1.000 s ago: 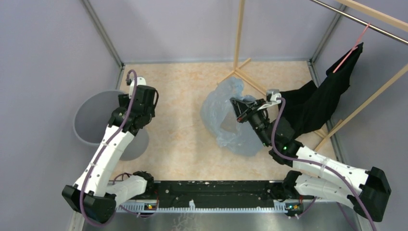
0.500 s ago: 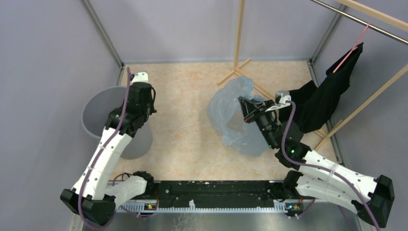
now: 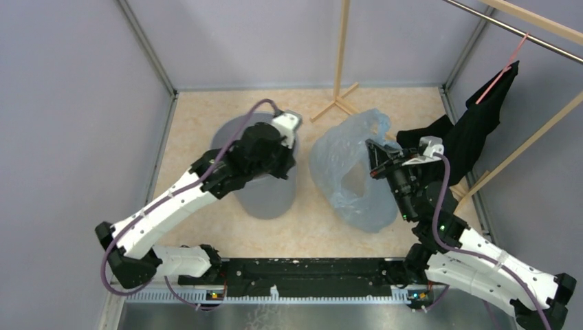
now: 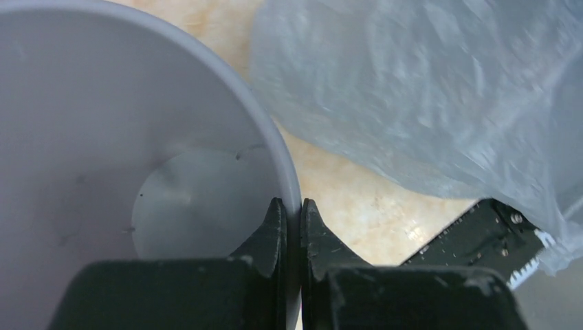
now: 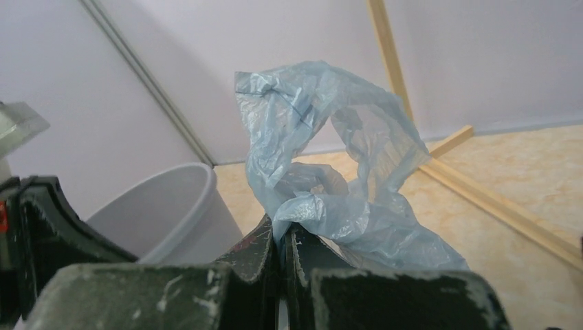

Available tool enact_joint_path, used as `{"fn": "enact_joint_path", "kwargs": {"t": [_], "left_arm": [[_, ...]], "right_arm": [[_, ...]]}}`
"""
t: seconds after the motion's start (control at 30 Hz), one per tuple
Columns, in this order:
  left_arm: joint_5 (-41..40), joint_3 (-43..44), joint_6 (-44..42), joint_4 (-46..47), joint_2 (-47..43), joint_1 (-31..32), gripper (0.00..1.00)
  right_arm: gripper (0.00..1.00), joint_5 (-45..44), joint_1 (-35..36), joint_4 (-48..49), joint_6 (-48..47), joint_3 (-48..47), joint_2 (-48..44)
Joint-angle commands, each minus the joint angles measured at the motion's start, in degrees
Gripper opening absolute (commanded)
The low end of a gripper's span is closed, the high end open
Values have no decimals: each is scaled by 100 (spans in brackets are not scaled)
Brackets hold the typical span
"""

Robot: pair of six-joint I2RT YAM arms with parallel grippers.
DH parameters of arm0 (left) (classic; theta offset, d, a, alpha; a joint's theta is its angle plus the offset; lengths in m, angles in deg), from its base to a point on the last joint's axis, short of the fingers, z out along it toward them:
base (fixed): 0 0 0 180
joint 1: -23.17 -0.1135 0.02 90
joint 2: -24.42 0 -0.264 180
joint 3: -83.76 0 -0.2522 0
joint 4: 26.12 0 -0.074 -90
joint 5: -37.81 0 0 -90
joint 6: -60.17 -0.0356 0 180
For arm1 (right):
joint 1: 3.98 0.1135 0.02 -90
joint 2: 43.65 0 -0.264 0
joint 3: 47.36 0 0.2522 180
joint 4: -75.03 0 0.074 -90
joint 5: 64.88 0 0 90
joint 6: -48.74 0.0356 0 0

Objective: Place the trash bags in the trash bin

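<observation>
A trash bag hangs toward the table's right edge, pinched in the right jaws; the left jaws clamp the rim of the trash bin (image 3: 269, 196) alongside. Such wide, floppy film may drape outside that rim.

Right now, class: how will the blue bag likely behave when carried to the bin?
Probably floppy: the bag crumples in loose folds where the right hand pinches it. Likely very light, being thin see-through film. It may drape over the rim of the bin, since it spreads wider than that.
</observation>
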Motion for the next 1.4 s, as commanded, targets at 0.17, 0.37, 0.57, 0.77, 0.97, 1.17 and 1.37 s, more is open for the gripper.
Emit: {"fn": "enact_joint_path", "kwargs": {"t": [0.17, 0.37, 0.57, 0.77, 0.97, 1.17, 1.37], "left_arm": [[-608, 515, -498, 822, 947, 1677, 0], [-322, 276, -773, 1210, 866, 1874, 0], [331, -208, -955, 1631, 366, 1874, 19], [244, -136, -1227, 1508, -63, 1874, 64], [548, 26, -1065, 1559, -1002, 1870, 94], [224, -402, -1000, 1317, -1980, 1867, 99], [-363, -507, -131, 239, -2823, 1869, 99]], "right_arm": [[0, -397, -46, -1752, -496, -1114, -1155], [0, -508, -50, -2313, -606, -1482, -1551], [0, 7, -47, -1985, -796, -2093, -965], [0, 1228, -45, -2442, -949, -4138, 754], [0, 2802, -48, -2264, -708, -5815, 2186], [0, 4015, -44, -778, 88, -6491, 3365], [0, 5447, -42, 693, 1154, -7670, 4798]]}}
